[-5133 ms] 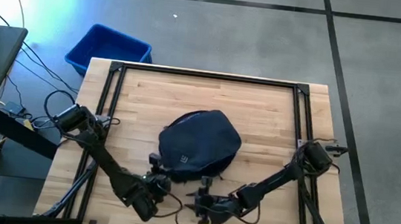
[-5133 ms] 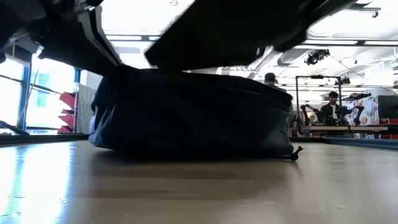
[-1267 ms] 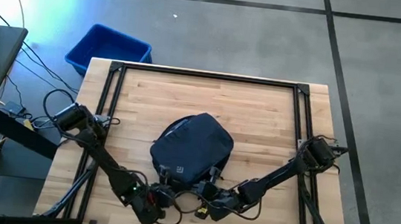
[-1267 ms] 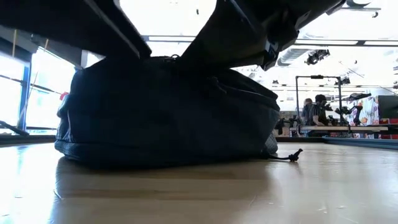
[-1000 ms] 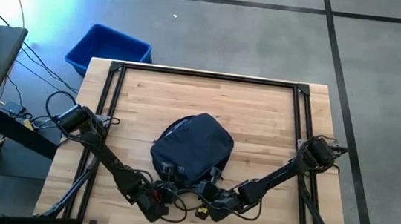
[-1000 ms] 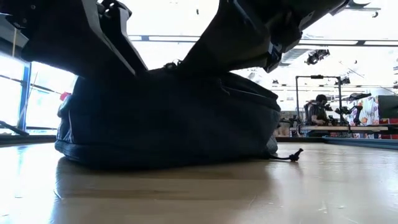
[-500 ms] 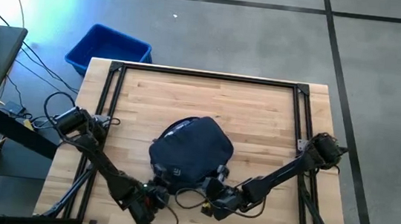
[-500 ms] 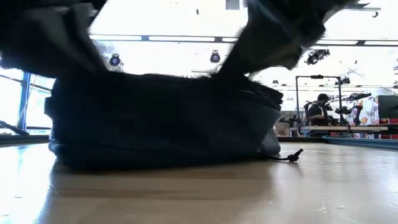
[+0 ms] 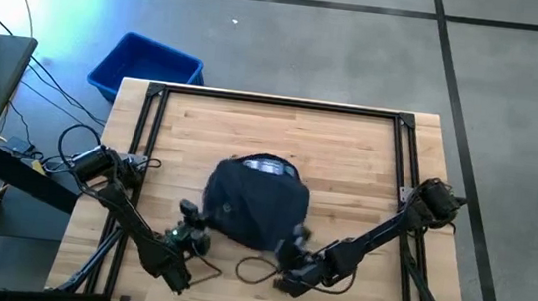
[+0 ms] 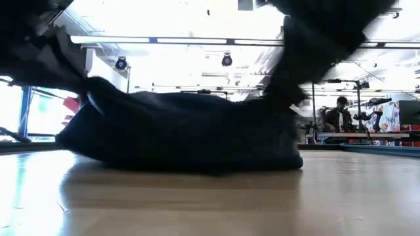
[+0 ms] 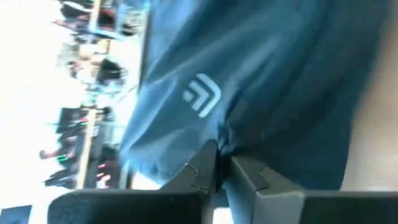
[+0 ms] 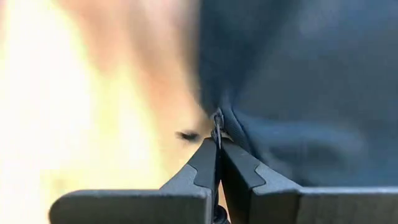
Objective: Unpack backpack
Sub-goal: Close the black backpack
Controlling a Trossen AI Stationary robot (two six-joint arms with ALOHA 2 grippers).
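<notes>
Navy fabric: backpack [image 9: 256,201] slumped mid-worktop [image 9: 349,149], near edge blurred
Left hand [image 11: 217,163]: closed, pinching backpack fabric below logo [image 11: 202,94]
Right hand [image 12: 217,149]: closed on backpack's zipper pull; held part barely visible

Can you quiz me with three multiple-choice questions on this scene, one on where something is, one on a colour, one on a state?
1. Where is the blue bin?
A. On the floor beyond the table's far left corner
B. On the table beside the backpack
C. Inside the backpack

2. What colour is the backpack?
A. Red
B. Dark navy
C. Yellow

3. How is the left hand?
A. Wide open above the table
B. Shut on a mug
C. Shut on the backpack

Answers: 1 A, the high view shows the bin off the table, on the grey floor. 2 B, every view shows dark navy fabric. 3 C, the left wrist view shows its fingers pinched together on a fold of fabric below the pale logo.
</notes>
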